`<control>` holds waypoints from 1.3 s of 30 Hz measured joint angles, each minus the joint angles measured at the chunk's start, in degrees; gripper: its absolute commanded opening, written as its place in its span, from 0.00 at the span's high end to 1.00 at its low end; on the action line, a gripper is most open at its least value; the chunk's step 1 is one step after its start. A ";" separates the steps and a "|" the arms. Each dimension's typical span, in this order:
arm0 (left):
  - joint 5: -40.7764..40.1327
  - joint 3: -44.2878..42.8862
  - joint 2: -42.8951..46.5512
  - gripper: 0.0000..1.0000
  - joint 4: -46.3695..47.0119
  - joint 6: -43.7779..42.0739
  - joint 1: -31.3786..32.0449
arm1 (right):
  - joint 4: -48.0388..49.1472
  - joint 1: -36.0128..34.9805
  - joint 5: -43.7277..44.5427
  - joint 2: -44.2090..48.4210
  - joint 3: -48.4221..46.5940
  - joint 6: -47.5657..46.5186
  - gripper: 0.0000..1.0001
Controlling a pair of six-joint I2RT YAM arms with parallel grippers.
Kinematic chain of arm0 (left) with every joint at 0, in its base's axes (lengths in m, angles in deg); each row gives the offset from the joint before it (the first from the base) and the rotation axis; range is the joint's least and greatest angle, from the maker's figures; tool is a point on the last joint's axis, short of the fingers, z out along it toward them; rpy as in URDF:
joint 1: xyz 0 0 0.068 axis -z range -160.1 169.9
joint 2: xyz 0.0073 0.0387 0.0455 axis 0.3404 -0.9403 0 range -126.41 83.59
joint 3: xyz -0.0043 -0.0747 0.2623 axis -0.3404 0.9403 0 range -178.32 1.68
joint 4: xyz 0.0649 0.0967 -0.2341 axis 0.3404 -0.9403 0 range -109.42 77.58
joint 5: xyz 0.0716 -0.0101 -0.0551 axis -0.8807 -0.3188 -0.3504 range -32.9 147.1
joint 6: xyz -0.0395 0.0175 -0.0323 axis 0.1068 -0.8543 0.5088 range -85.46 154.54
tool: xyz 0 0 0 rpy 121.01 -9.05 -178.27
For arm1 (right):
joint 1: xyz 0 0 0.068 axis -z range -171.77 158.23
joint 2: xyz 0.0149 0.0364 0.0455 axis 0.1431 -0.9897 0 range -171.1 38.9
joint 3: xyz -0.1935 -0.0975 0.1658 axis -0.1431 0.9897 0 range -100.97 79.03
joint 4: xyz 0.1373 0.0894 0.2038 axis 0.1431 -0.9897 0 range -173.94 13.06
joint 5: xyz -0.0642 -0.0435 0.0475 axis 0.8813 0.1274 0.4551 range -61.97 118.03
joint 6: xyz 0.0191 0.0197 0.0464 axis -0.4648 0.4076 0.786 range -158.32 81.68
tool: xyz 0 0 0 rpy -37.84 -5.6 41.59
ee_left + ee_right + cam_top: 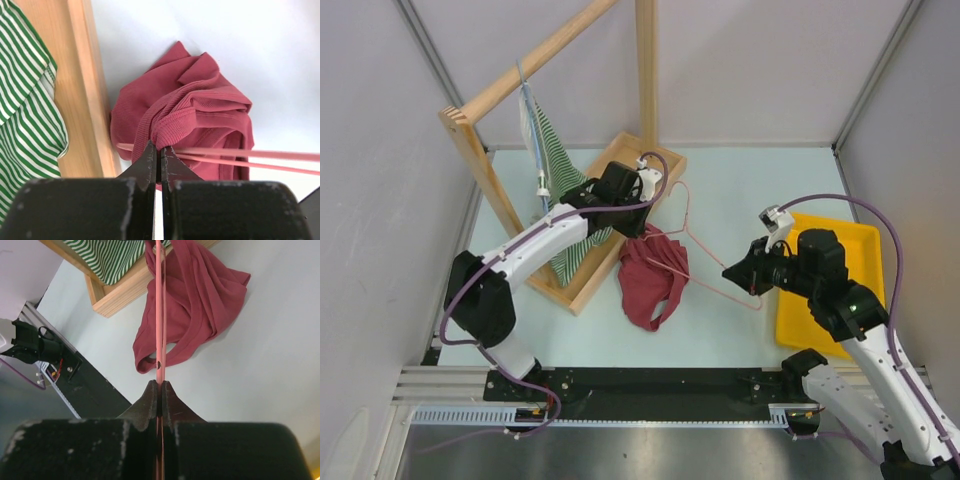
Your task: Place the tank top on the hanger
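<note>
The left gripper (160,150) is pinched shut on a fold of the tank top (650,285). I cannot tell whether it also catches the wire. From above it hides the cloth's upper part; the rest sags beside the wooden rack (480,165). The right gripper (160,387) is clamped on the hanger (160,315). Count: two hangers, two garments, one yellow tray (860,250).

At the tank top (190,105), the left gripper (160,150) pinches just where cloth and hanger (160,315) wire meet, so which it grips cannot be told, part of the wire is lost among its folds, and beside it the left arm (545,240) hides the middle of the striped garment (552,150).
</note>
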 measured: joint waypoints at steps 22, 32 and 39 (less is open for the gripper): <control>12.57 0.20 6.91 0.71 3.26 3.34 0.02 | 14.10 -3.67 6.54 1.79 8.17 4.31 1.00; 8.24 0.20 7.39 0.00 2.60 2.21 -0.02 | 16.79 -3.67 4.68 1.79 8.39 4.11 1.00; 8.15 0.92 13.68 0.01 2.82 1.29 -2.54 | 19.26 -1.99 -0.68 1.77 9.18 3.34 1.00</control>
